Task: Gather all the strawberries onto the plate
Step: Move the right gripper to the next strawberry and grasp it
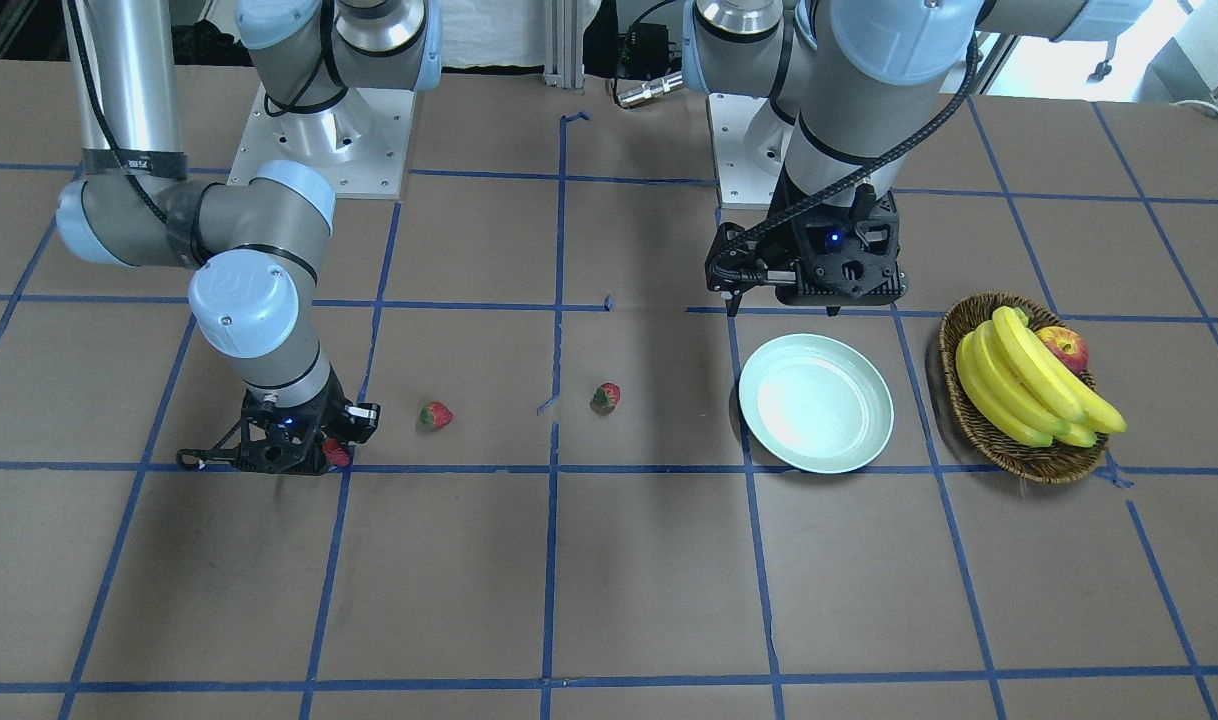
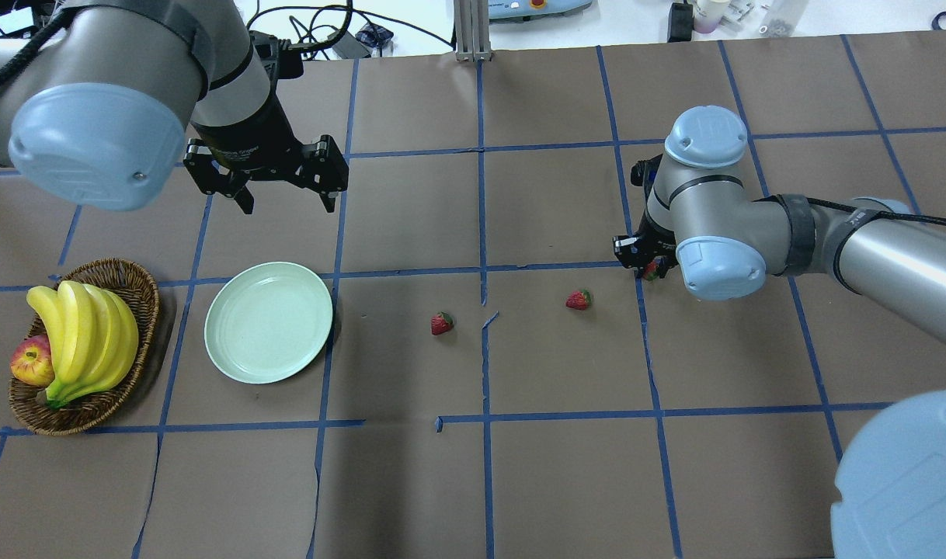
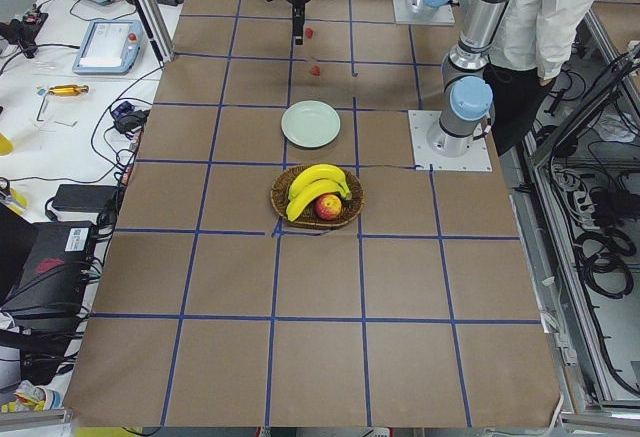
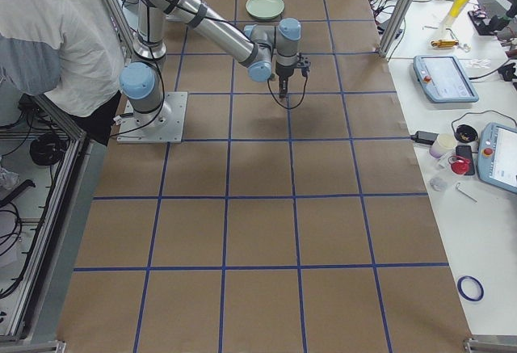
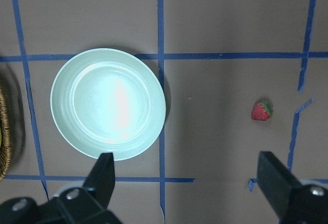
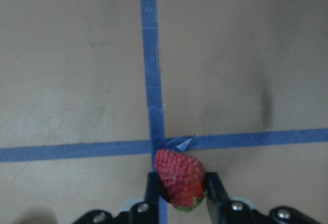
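Three strawberries show. One strawberry (image 6: 179, 183) sits between my right gripper's (image 6: 180, 193) fingers, which are closing on it just above the table; it also shows in the front view (image 1: 336, 453) and the overhead view (image 2: 652, 270). Two more strawberries lie on the table: one (image 2: 578, 299) close to my right gripper, one (image 2: 441, 323) near the table's middle, which also shows in the left wrist view (image 5: 262, 110). The pale mint plate (image 2: 232, 353) is bare. My left gripper (image 2: 283, 203) is open and empty, raised behind the plate.
A brown wicker basket (image 2: 143, 291) with bananas (image 2: 85, 334) and an apple (image 2: 30, 362) stands left of the plate in the overhead view. Blue tape lines cross the brown table. A person stands by the robot base in the side views.
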Motion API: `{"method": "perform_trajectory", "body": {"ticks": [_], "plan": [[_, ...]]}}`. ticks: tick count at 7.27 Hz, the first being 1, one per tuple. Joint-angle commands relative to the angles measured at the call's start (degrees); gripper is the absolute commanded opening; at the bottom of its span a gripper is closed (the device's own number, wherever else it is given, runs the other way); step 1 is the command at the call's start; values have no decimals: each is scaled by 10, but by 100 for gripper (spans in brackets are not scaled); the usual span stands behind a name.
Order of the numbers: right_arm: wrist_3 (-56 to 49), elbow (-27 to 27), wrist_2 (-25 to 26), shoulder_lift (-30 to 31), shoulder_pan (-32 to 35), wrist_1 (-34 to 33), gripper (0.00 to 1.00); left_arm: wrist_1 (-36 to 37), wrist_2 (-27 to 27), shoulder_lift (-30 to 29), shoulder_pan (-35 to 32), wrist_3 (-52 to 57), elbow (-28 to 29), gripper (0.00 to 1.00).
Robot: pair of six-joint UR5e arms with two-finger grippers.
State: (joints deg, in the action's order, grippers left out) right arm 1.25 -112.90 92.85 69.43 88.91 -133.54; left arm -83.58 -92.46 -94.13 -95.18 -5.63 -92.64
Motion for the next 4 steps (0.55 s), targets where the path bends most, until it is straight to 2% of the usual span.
{"method": "perform_trajectory", "body": {"ticks": [1, 2, 4], "plan": [[19, 31, -5, 7, 5, 7, 0, 0, 0, 0, 0, 0, 0, 100], [53, 57, -6, 11, 18, 27, 0, 0, 0, 1, 0, 0, 1, 100], [225, 95, -7, 7, 127, 77, 0, 0, 0, 1, 0, 0, 2, 100]]}}
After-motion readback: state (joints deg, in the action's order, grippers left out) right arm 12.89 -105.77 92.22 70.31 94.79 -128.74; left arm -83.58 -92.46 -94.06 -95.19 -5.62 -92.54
